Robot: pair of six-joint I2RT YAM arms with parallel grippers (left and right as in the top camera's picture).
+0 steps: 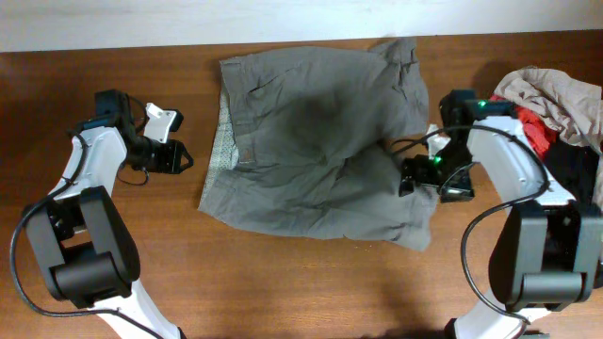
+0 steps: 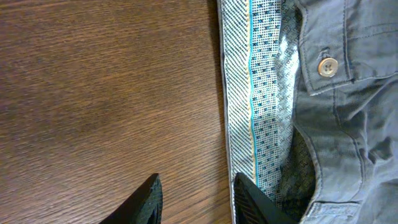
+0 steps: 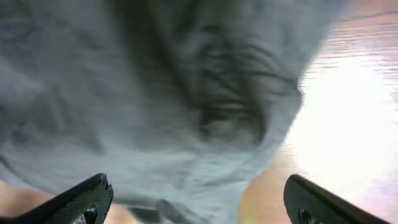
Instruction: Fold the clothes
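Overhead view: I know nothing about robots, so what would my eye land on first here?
Wrinkled grey-olive shorts lie spread across the middle of the brown table, patterned waistband lining showing at their left edge. The left pincer hangs open over bare wood beside them, and the right pincer is open over their right edge. A heap of red, black and beige clothes sits at the far right.

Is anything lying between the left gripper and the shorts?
Nothing visible does. Only bare table separates the left gripper from the shorts at their waistband edge. The pile of other garments sits at the far right, out of the way.
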